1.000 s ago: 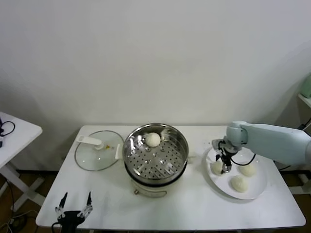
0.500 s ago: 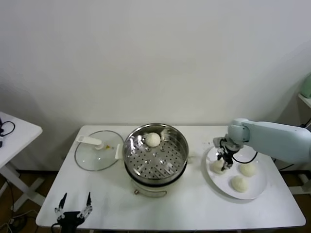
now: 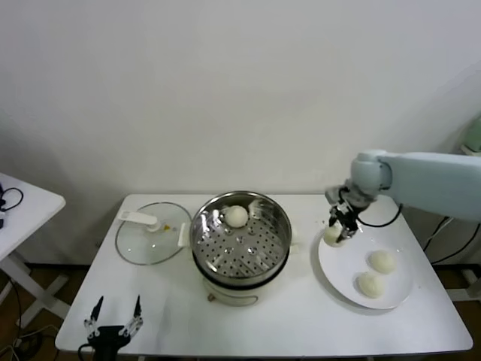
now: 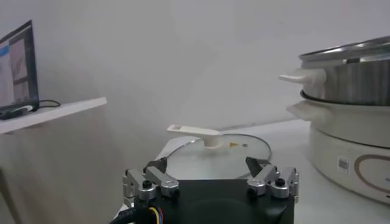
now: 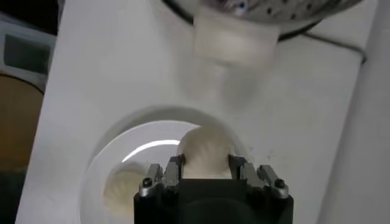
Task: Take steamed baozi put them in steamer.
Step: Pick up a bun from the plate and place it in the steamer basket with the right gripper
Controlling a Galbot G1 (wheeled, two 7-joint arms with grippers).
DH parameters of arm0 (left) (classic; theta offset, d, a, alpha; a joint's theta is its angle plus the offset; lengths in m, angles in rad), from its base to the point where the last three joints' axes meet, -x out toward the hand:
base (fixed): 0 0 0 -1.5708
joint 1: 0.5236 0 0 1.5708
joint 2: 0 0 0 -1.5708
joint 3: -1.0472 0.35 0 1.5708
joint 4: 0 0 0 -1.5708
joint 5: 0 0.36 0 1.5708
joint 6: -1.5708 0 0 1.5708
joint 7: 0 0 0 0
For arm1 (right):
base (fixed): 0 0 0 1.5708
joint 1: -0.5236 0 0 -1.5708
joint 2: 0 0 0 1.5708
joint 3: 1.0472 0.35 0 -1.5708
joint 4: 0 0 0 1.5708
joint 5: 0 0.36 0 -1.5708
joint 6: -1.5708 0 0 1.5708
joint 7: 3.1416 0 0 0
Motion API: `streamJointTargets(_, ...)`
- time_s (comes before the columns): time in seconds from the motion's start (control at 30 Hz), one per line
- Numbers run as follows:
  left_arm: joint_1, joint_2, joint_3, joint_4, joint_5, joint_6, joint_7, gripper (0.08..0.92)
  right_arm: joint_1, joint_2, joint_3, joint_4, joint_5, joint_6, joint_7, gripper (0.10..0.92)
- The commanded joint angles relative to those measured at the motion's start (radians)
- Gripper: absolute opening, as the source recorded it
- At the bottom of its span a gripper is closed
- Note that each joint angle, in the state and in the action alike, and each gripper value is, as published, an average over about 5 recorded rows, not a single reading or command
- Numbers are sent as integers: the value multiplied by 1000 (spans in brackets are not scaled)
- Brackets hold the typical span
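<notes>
A: Where is the right hand (image 3: pixel 337 228)?

B: It hangs above the left rim of the flat round white plate (image 3: pixel 338 280), between the plate and the steamer. Its fingers are clamped on a small smooth off-white dough bun (image 3: pixel 333 235), which is off the plate.

A: Does the wrist view agree?

B: Yes. There the right hand (image 5: pixel 206 169) has the held bun (image 5: pixel 206 152) pinched between its two dark fingers, with the white plate (image 5: pixel 103 163) below and another bun (image 5: pixel 120 185) lying on it.

A: How many buns lie on the plate?

B: Two, in the head view: one (image 3: pixel 382 260) toward the far side, one (image 3: pixel 370 284) nearer, close together but apart.

A: And the steamer?

B: The round shiny steel steamer pot with the perforated tray and cream base (image 3: pixel 240 243) stands mid-table on the white table (image 3: pixel 301 323). One bun (image 3: pixel 236 216) rests on the tray toward the back wall.

A: What else is there?

B: A round glass lid with a white handle (image 3: pixel 150 233) lies flat just left of the steamer.

A: The left hand?

B: The left hand (image 3: pixel 113 320) is parked at the near left edge of the table, fingers spread and holding nothing. Its wrist view shows the left hand (image 4: pixel 210 176) facing the lid (image 4: pixel 213 146) and the steamer's side (image 4: pixel 350 122).
</notes>
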Motion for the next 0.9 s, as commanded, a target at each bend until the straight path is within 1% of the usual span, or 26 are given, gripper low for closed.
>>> streamJointTargets(0.03, 0, 3, 2, -2, 1, 2, 0, 823, 336, 69, -84, 164, 188, -5, -16, 526)
streamJointTargets(0.23, -2, 6, 5, -1, 5, 3, 0, 823, 352, 171, -2, 183, 318, -55, 19, 526)
streamJointTargets(0.5, -2, 7, 8, -5, 19, 4, 0, 823, 212, 340, 138, 152, 409, -177, 134, 526)
streamJointTargets(0.7, 1, 2, 10, -8, 22, 4, -1, 823, 77, 473, 199, 88, 436, -243, 201, 526)
streamJointTargets(0.9, 6, -2, 7, -10, 22, 0, -1, 823, -32, 551, 207, -1, 398, -266, 223, 526)
